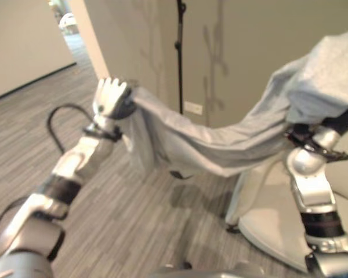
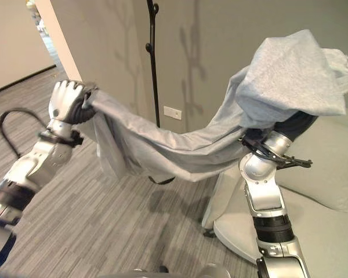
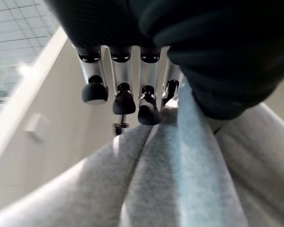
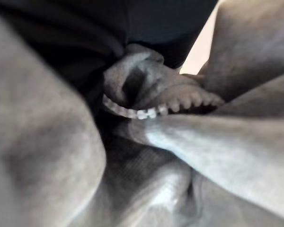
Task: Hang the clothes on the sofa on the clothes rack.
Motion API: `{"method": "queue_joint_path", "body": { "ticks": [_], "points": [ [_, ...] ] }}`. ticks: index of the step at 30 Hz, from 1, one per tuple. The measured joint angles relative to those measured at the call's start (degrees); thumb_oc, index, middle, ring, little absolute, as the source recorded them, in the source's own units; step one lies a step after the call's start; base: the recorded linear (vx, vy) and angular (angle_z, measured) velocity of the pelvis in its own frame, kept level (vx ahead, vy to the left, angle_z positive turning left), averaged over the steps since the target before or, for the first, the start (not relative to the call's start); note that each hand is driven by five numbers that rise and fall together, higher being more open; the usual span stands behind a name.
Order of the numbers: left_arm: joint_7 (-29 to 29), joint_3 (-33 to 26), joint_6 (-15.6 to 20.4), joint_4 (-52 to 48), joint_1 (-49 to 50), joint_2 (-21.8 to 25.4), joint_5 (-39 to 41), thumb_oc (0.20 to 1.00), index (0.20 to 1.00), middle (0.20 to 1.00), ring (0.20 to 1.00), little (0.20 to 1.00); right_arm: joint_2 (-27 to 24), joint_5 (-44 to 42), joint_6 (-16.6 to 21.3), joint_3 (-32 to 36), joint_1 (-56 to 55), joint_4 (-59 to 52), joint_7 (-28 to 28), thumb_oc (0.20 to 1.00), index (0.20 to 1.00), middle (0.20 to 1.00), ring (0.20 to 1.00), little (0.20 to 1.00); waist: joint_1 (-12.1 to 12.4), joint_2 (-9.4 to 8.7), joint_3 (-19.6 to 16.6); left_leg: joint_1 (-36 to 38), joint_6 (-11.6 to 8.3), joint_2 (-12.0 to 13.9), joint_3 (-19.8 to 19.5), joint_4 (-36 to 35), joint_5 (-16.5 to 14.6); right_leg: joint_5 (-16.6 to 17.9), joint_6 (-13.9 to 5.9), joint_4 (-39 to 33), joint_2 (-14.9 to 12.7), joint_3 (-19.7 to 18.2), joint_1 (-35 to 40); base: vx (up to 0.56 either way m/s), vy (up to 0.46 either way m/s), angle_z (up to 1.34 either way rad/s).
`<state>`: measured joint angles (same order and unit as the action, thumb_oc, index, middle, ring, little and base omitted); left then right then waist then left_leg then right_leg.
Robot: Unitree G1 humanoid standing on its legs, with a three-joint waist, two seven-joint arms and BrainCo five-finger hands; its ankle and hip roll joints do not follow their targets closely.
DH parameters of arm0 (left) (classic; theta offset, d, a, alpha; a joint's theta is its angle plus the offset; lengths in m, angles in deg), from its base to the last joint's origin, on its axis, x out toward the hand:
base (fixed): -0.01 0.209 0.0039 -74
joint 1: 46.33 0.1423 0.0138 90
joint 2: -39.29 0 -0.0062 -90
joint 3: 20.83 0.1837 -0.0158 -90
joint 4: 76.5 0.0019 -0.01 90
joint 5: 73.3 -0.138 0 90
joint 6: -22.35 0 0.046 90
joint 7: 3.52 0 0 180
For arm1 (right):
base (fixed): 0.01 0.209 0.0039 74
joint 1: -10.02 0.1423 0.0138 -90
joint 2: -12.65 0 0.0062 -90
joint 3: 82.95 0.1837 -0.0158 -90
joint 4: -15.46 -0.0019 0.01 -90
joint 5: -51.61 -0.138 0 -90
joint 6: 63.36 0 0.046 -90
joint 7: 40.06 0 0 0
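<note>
A light grey garment (image 2: 180, 147) stretches in the air between my two raised arms. My left hand (image 2: 68, 103) is up at the left, curled in a fist round one edge of the cloth; its fingers (image 3: 124, 85) curl over the fabric (image 3: 180, 179). The garment's other end is draped in a heap (image 2: 296, 69) over my right hand (image 2: 298, 123), which is raised at the right above the sofa (image 2: 330, 168). A zip's teeth (image 4: 146, 112) show among the folds there. The black clothes rack pole (image 2: 153, 63) stands behind the cloth by the wall.
The beige wall (image 2: 220, 35) with a socket plate (image 2: 173, 112) runs close behind the rack. A wall corner (image 1: 90, 40) opens onto a corridor at the far left. Striped grey floor (image 1: 139, 231) lies in front. The pale sofa's rounded base (image 1: 267, 231) is at the lower right.
</note>
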<state>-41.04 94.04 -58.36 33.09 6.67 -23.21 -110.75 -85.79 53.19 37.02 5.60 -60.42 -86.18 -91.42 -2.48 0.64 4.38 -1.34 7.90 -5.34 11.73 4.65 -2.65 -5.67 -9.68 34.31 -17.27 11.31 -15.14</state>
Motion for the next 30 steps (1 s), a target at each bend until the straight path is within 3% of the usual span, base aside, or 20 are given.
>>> {"method": "queue_joint_path", "body": {
  "ticks": [1,2,3,4,6,7,8,11,13,14,15,17,20,21,23,24,25,28,29,30],
  "points": [
    [0.0,0.2,-0.6,0.0,0.0,-0.4,0.0,0.2,0.2,0.2,0.2,0.2,-0.2,0.2,0.0,0.1,0.0,0.1,0.0,0.2,0.2,0.2,0.2,0.2,-0.3,0.38,0.2,0.3,-1.01,0.4,0.1,-1.1,0.3,0.1,0.19,-6.4,2.4,-0.6,-0.1,0.34,-0.153,-0.06],
    [0.0,0.3,-0.3,0.0,-0.1,-0.5,-0.5,0.2,0.2,0.2,0.2,0.2,-0.4,0.2,-0.1,0.3,-0.1,0.0,-0.2,0.2,0.2,0.2,0.2,0.2,-0.8,-0.29,0.1,0.8,-3.46,0.1,1.4,-2.2,-0.4,1.8,0.73,-11.7,3.5,-0.4,-0.8,0.25,-0.106,0.21],
    [-0.1,0.3,-0.4,1.6,-1.1,-1.1,-1.6,0.2,0.2,0.2,0.2,0.2,-0.6,0.3,-0.1,1.1,0.0,0.1,-0.3,0.2,0.2,0.2,0.2,0.2,-2.9,-2.01,0.8,-1.1,-2.66,0.0,3.1,3.1,-3.4,4.4,-2.12,-21.7,4.2,-3.5,-0.9,0.34,-0.146,0.5],
    [-0.1,0.5,-0.7,1.6,-1.7,-1.2,-1.9,0.2,0.2,0.2,0.2,0.2,-0.7,1.3,-0.1,2.1,-0.5,0.0,-0.4,0.2,0.2,0.2,0.2,0.2,-4.3,-2.69,0.9,-1.2,0.7,-0.6,2.9,4.7,-2.8,6.3,-3.49,-27.4,4.1,-5.2,0.0,0.35,-0.151,0.43],
    [-0.3,0.7,-0.7,2.4,-1.3,-2.2,-2.2,0.2,0.2,0.2,0.2,0.2,-0.7,2.0,-0.8,3.0,-0.9,-0.1,-0.6,0.2,0.2,0.2,0.2,0.2,-4.4,-2.84,0.5,-0.3,-0.8,-1.6,2.8,3.6,-4.0,10.2,-0.56,-31.2,4.7,-6.1,0.2,0.44,-0.185,0.16],
    [-0.4,0.9,-0.7,3.0,-1.8,-3.0,-2.3,0.2,0.2,0.2,0.2,0.2,-0.9,2.6,-1.0,3.6,-1.4,-0.1,-0.3,0.2,0.2,0.2,0.2,0.2,-4.6,-2.44,0.4,0.6,-0.82,-1.5,1.8,3.1,-4.2,12.0,-1.38,-36.0,5.5,-6.9,2.5,0.42,-0.183,0.21],
    [-0.5,1.1,-0.4,2.9,-1.8,-3.0,-2.7,0.2,0.2,0.2,0.2,0.2,-1.0,3.1,-1.4,4.1,-1.7,-0.1,0.6,0.2,0.2,0.2,0.2,0.2,-4.5,-2.81,0.4,2.9,-1.39,-1.7,1.6,1.1,-3.8,14.7,-0.05,-38.2,6.5,-7.2,5.0,0.31,-0.139,0.23],
    [-0.6,0.8,-0.5,2.2,-1.5,-2.5,-3.9,0.2,0.2,0.2,0.2,0.2,-2.0,5.8,-1.1,4.3,-3.5,-0.4,2.6,0.2,0.2,0.2,0.2,0.2,-4.9,-4.37,-0.9,6.4,-2.9,-1.4,0.3,-0.1,-4.6,18.4,3.03,-36.9,8.0,-7.3,9.1,0.37,-0.198,0.14],
    [-0.6,0.1,-0.3,1.0,-0.6,-2.6,-4.3,0.2,0.2,0.2,0.2,0.2,-3.4,7.0,-1.0,4.4,-5.0,-0.3,4.1,0.2,0.2,0.2,0.2,0.2,-4.9,-3.01,-1.1,8.0,-4.25,1.2,-0.3,-0.2,-4.9,17.4,4.9,-35.0,10.8,-6.4,10.5,0.31,-0.252,0.13],
    [-0.7,-0.2,-0.1,0.2,0.0,-1.7,-4.3,0.2,0.2,0.2,0.2,0.2,-5.3,8.5,-1.0,4.3,-6.4,0.4,5.7,0.2,0.2,0.2,0.2,0.2,-4.9,-3.15,-1.5,10.5,-6.33,4.0,-1.6,0.7,-5.9,15.4,6.52,-34.7,13.2,-5.9,13.3,0.26,-0.242,0.11],
    [-0.7,-0.5,-0.2,0.2,0.0,-1.1,-4.3,0.2,0.2,0.2,0.2,0.2,-5.6,8.6,-0.9,4.5,-6.6,0.4,6.0,0.2,0.2,0.2,0.2,0.2,-4.7,-3.59,-1.8,10.0,-7.19,5.0,-1.8,2.9,-5.9,14.3,7.21,-34.8,14.1,-6.0,14.2,0.2,-0.227,-0.1],
    [-0.8,-0.6,-0.1,0.4,0.0,2.0,-4.8,0.2,0.2,0.2,0.2,0.2,-7.8,9.0,0.0,5.1,-6.6,0.7,6.5,0.2,0.2,0.2,0.2,0.2,-4.2,-5.52,-2.8,5.1,-9.17,7.4,-2.3,15.0,-7.3,12.7,9.45,-35.5,14.9,-6.0,15.7,0.15,-0.173,-0.12],
    [-0.9,-0.7,0.1,0.9,-0.3,6.0,-6.5,0.2,0.2,0.2,0.2,0.2,-9.8,9.2,1.3,7.0,-6.4,1.5,6.5,0.2,0.2,0.2,0.2,0.2,-4.2,-5.29,-3.2,1.2,-11.17,13.1,-3.3,26.6,-8.2,10.1,12.04,-34.8,17.2,-5.2,16.7,0.28,-0.246,0.03],
    [-1.6,2.2,0.5,4.9,-3.2,8.3,-6.6,0.2,0.2,0.2,0.2,0.2,-12.2,8.9,2.7,7.2,-6.3,5.5,6.2,0.2,0.2,0.2,0.2,0.2,-4.5,-5.28,-3.1,-2.3,-13.81,16.1,-3.0,33.8,-4.5,8.5,13.63,-34.1,18.3,-4.4,17.3,0.19,-0.018,0.14],
    [-1.2,3.6,0.5,8.8,-4.8,11.1,-6.5,0.2,0.2,0.2,0.2,0.2,-15.0,7.3,2.6,7.1,-5.8,8.1,6.5,0.2,0.2,0.2,0.2,0.2,-4.6,-5.97,-3.1,-4.3,-13.08,16.9,-2.5,36.9,-4.8,7.5,14.59,-35.7,18.3,-4.7,18.9,0.19,-0.001,0.12],
    [-1.0,4.8,0.1,13.1,-6.9,12.7,-6.4,0.2,0.2,0.2,0.2,0.2,-19.0,6.7,2.7,7.1,-4.6,11.4,6.6,0.2,0.2,0.2,0.2,0.2,-4.4,-6.25,-3.1,-4.8,-13.12,15.9,-3.4,32.5,-5.7,7.9,14.89,-37.4,17.5,-5.0,19.9,0.14,0.018,-0.04],
    [-0.9,4.5,-0.6,13.1,-6.9,13.4,-6.4,0.2,0.2,0.2,0.2,0.2,-19.9,6.2,2.5,7.2,-3.6,12.3,6.7,0.2,0.2,0.2,0.2,0.2,-4.3,-5.9,-2.9,-4.9,-13.21,16.3,-3.4,30.2,-5.3,8.9,13.82,-37.1,17.4,-4.8,19.7,0.27,0.08,-0.05],
    [-1.0,7.3,-1.1,16.7,-10.9,15.2,-6.2,0.2,0.2,0.2,0.2,0.2,-22.1,6.0,3.1,5.6,-0.1,17.8,6.3,0.2,0.2,0.2,0.2,0.2,-2.6,-6.05,-2.4,-5.7,-14.48,13.8,-5.6,17.9,-4.9,7.1,14.5,-38.1,16.2,-6.1,20.8,0.15,0.06,-0.09],
    [-1.1,9.5,-1.3,19.0,-15.2,15.1,-5.9,0.2,0.2,0.2,0.2,0.2,-24.0,5.5,2.7,3.4,4.5,22.8,6.4,0.2,0.2,0.2,0.2,0.2,-1.9,-5.98,-1.9,-5.6,-14.36,11.2,-6.6,5.3,-2.2,7.6,13.6,-38.1,14.7,-6.0,20.2,0.26,0.043,-0.03],
    [-1.2,9.4,-1.4,18.9,-15.7,15.5,-5.6,0.2,0.2,0.2,0.2,0.2,-24.3,5.0,2.8,3.1,5.7,23.2,6.5,0.2,0.2,0.2,0.2,0.2,-0.5,-4.97,-1.4,-6.9,-14.54,10.5,-6.0,3.4,-0.3,7.6,12.8,-38.4,15.0,-6.6,21.0,0.43,0.054,-0.05]
  ]
}}
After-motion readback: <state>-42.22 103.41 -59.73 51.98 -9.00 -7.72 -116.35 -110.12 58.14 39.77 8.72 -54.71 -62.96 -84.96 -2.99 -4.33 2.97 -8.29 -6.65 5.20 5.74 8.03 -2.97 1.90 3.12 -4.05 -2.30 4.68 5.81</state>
